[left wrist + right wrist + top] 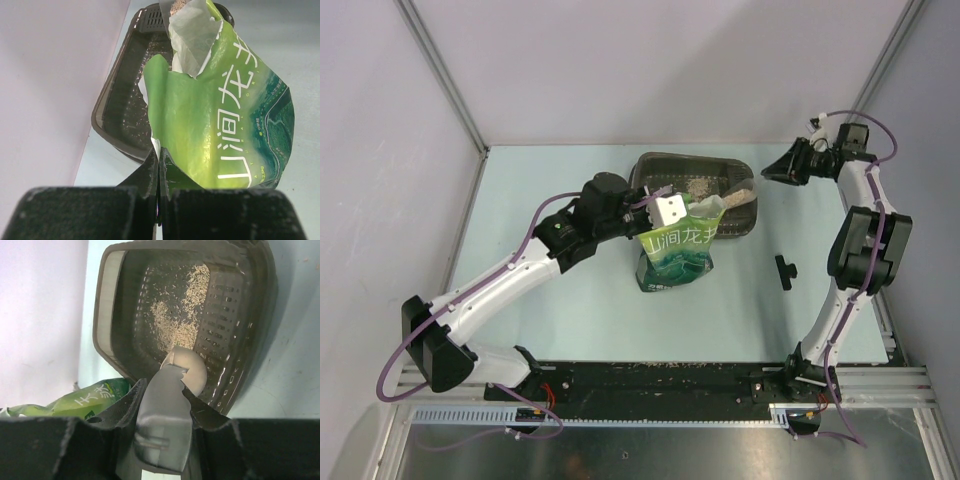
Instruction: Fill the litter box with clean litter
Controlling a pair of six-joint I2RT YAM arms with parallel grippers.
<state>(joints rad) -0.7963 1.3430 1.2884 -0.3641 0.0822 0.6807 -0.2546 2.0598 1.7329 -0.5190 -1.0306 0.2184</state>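
The box (715, 168) sits toward the back edge of the table (550, 300), about midway across. A thin scatter of litter (172, 322) lies on its textured floor, with most of the floor bare. A green bag (678, 250) stands just in front of the box, touching its near rim, and its torn top leans over the tray. The left gripper (158, 175) has its jaws pressed tight together on the bag's upper left edge and holds it up. The right arm reaches in from the right side of the table. The right gripper (164, 390) has its jaws narrowly parted and clamped on the handle of a clear scoop (182, 367), whose bowl is over the box's right rim. Whether it touches the rim I can't tell. A small black piece (786, 270) lies on the table right of the bag.
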